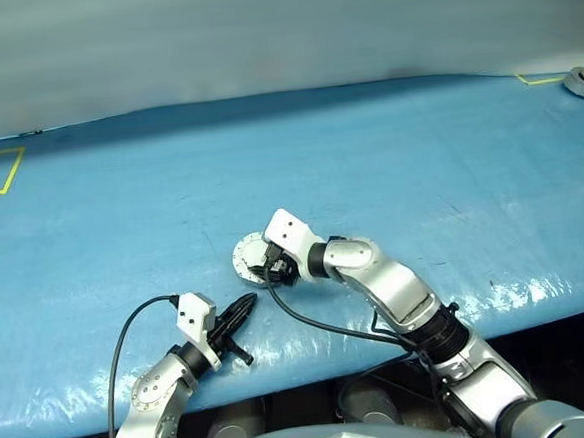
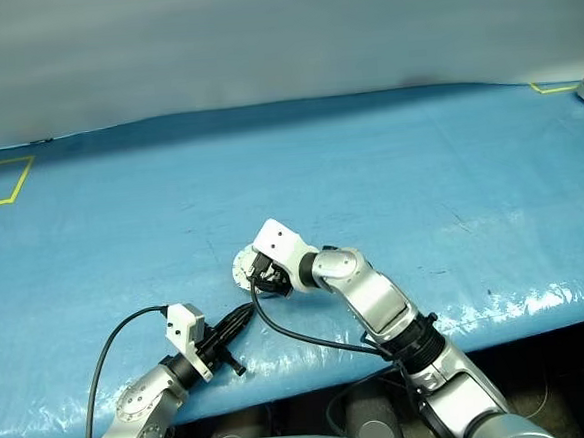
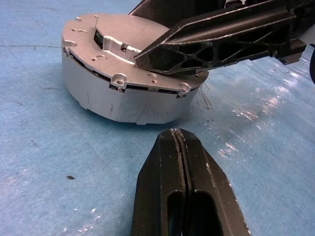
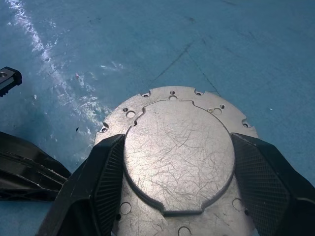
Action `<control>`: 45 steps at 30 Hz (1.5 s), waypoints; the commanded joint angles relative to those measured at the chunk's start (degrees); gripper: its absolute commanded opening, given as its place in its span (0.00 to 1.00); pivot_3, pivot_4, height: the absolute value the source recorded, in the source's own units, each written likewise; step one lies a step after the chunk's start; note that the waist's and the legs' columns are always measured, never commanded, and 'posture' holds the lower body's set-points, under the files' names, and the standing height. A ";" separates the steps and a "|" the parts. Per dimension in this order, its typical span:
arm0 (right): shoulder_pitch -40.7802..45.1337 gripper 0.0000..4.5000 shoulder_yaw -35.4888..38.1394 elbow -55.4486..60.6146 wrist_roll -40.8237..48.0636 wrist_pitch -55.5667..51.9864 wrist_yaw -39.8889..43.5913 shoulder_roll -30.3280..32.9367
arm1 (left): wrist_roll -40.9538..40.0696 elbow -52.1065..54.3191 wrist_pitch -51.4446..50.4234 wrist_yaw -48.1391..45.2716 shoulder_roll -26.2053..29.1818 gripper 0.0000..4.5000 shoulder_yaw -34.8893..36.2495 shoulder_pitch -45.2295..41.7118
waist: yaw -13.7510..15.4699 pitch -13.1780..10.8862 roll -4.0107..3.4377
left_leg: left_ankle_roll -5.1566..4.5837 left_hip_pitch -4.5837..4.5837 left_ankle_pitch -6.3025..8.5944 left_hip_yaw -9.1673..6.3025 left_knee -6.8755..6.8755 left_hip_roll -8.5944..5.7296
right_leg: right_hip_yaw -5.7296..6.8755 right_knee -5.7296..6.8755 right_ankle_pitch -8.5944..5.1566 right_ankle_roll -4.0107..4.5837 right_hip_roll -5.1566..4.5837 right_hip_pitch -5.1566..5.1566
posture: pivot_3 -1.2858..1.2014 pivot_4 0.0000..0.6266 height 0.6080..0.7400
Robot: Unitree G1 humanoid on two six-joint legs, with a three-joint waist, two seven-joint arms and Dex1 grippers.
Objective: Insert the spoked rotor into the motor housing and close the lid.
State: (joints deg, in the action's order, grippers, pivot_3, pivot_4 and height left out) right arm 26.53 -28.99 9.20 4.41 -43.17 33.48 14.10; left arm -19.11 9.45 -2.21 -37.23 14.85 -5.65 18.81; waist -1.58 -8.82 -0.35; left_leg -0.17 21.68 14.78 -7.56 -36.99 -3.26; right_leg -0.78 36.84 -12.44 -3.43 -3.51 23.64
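A blue table [image 1: 388, 162] carries yellow tape corners. The right gripper [image 4: 172, 196] reaches left, fingers spread wide astride the closed lid [image 4: 177, 152]. The left gripper [image 3: 183, 162], pressed shut and empty, points at the housing [image 3: 118, 101].

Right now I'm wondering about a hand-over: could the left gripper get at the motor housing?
Probably yes. The motor housing, lid closed, sits just ahead of the shut left gripper with bare blue table between. But the right gripper straddles the top, so only the near side wall is free.

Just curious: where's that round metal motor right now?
The motor housing sits lid-closed on the blue table, mid-front, between the right end effector's fingers.
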 commanded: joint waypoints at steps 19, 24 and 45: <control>0.64 0.67 -2.19 -3.91 -3.97 -5.26 -2.68 -0.78 | -0.35 1.08 0.19 -0.20 -0.04 0.00 -0.23 0.11 | -0.16 0.09 -0.05 | 0.03 -0.17 -0.03 0.01 -0.07 0.05 | 0.00 0.07 0.00 0.00 0.03 -0.09 | 0.52 0.24 1.00; 0.47 0.67 -2.15 -3.94 -3.78 -5.41 -3.41 -1.74 | -0.30 1.06 0.26 -0.19 -0.05 0.00 -0.25 0.17 | -0.20 0.10 -0.05 | 0.02 -0.24 -0.05 0.01 -0.08 0.06 | 0.00 0.06 -0.03 0.05 0.02 -0.08 | 0.52 0.24 1.00; 1.38 0.67 -3.98 -3.17 -3.14 -1.44 -0.11 -1.24 | -0.32 0.91 0.05 -0.45 0.05 0.00 -0.37 0.08 | -0.50 0.12 -0.06 | 0.02 -0.37 -0.05 0.02 -0.06 0.07 | 0.01 0.05 -0.03 0.04 0.02 -0.09 | 0.52 0.24 1.00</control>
State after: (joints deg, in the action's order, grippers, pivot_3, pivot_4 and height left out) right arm 28.93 -31.98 8.05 1.43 -45.83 32.21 12.40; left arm -19.11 9.45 -2.29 -37.46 14.85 -5.88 18.94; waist -2.08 -8.71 -0.41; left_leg -0.15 21.33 14.73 -7.55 -37.05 -3.20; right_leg -0.77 36.88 -12.47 -3.39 -3.50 23.55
